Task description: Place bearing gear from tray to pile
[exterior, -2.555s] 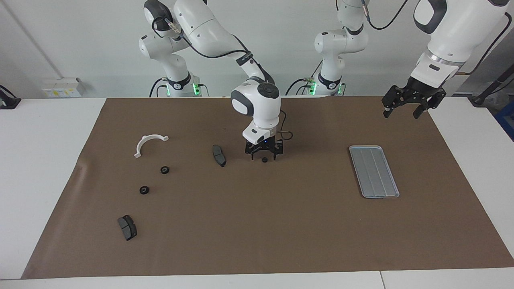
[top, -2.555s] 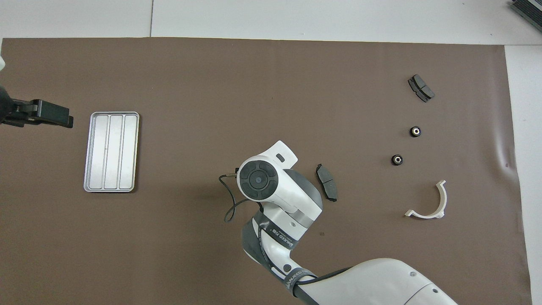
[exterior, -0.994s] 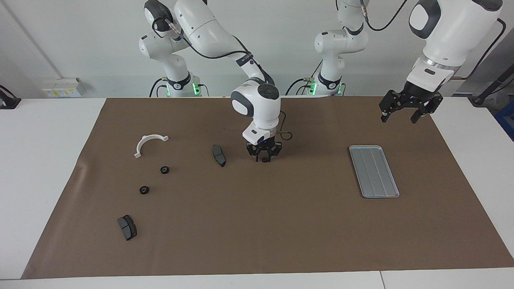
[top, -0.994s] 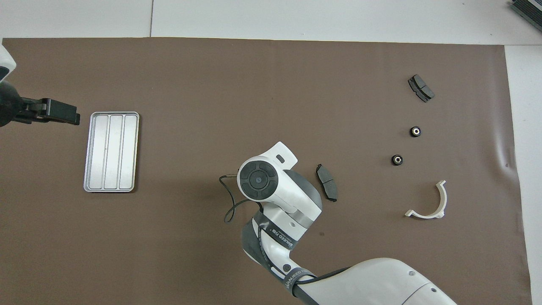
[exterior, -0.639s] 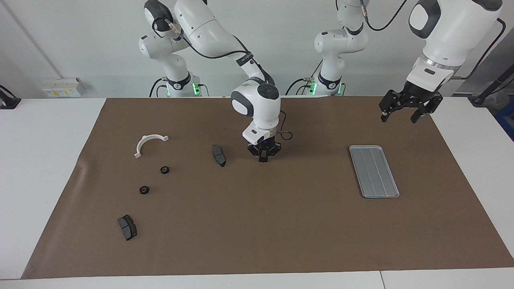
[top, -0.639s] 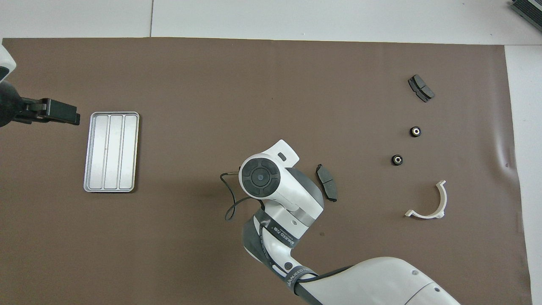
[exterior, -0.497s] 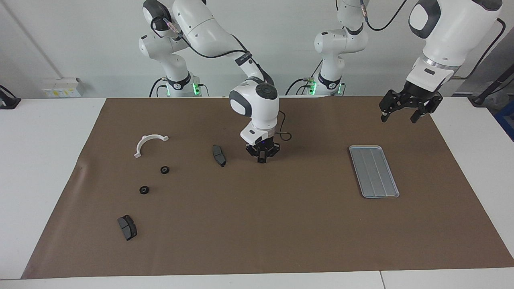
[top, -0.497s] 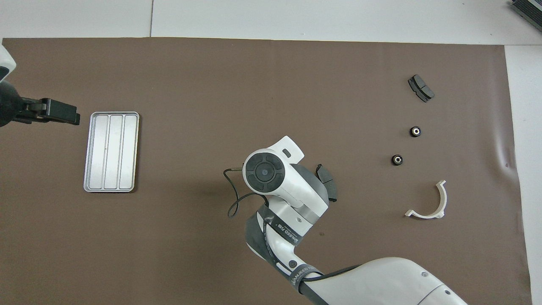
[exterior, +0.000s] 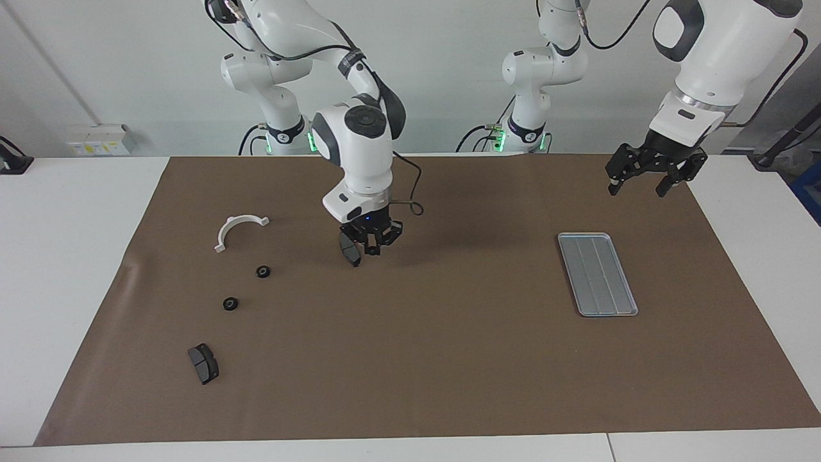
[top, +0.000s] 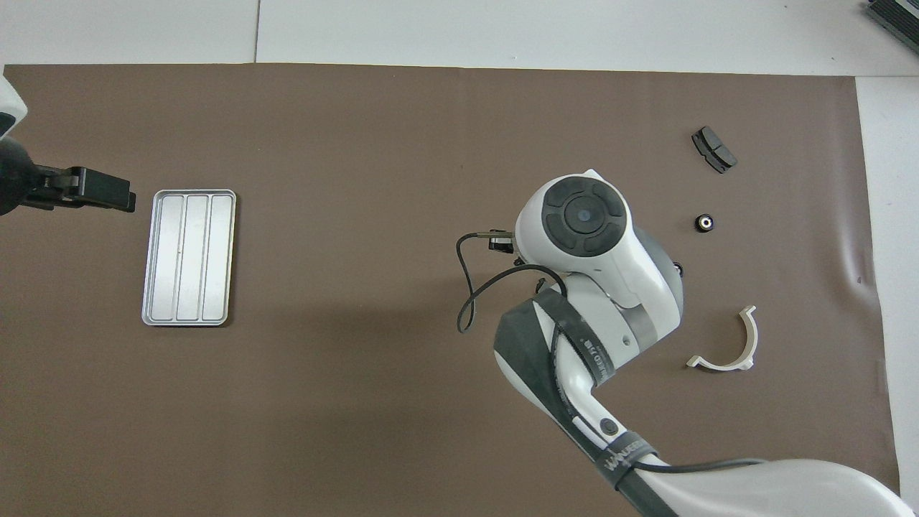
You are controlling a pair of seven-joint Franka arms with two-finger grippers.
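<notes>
the right gripper has swung from mid-mat to over a pad, closed, i judge on the gear no longer lying there, so the carry to the pile at its eight o'clock is under way. the left gripper waits open at the bare tray's one o'clock. count, facing view: one bracket, two pads, the other pad farthest, two loose gears, one tray.
</notes>
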